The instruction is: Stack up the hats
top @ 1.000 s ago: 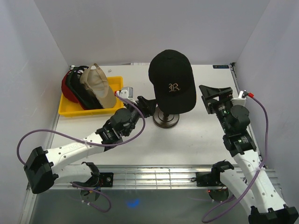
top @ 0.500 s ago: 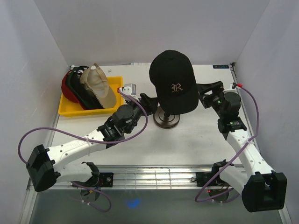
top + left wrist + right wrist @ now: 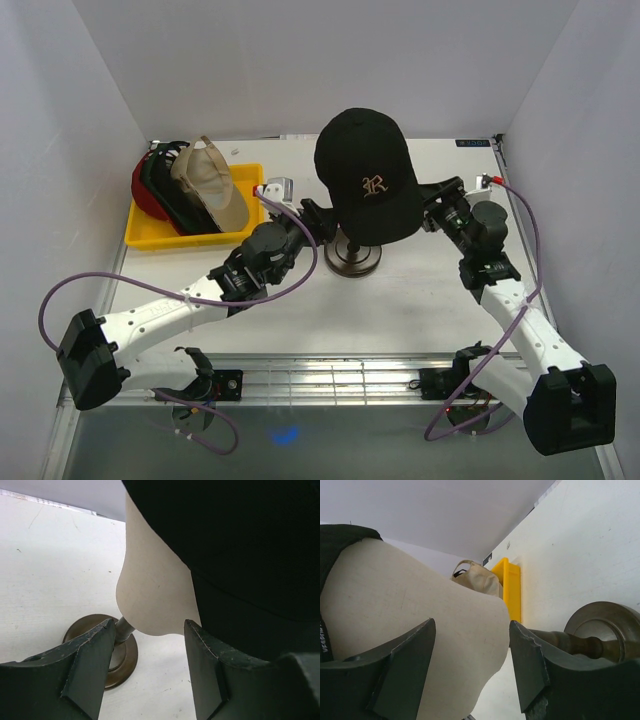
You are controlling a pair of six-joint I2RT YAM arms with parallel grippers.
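A black cap with a gold "R" (image 3: 366, 175) sits on a beige mannequin head (image 3: 150, 585) on a dark round stand (image 3: 356, 258) at the table's middle. My left gripper (image 3: 318, 222) is open right beside the head's left side, under the cap (image 3: 240, 545). My right gripper (image 3: 433, 208) is open at the head's right side, its jaws either side of the head's lower part (image 3: 420, 615). A tan cap (image 3: 212, 184), a dark cap (image 3: 165, 190) and a red cap (image 3: 145, 192) lie piled in the yellow tray (image 3: 246, 180). The tan cap also shows in the right wrist view (image 3: 476, 575).
The yellow tray (image 3: 511, 587) stands at the back left, against the left wall. White walls close in the left, back and right. The stand's base (image 3: 107, 652) and turned stem (image 3: 580, 642) lie close below both grippers.
My right arm has swung left from the right side to the mannequin head. My left gripper has stayed at the head's left side. The black cap has shifted slightly.
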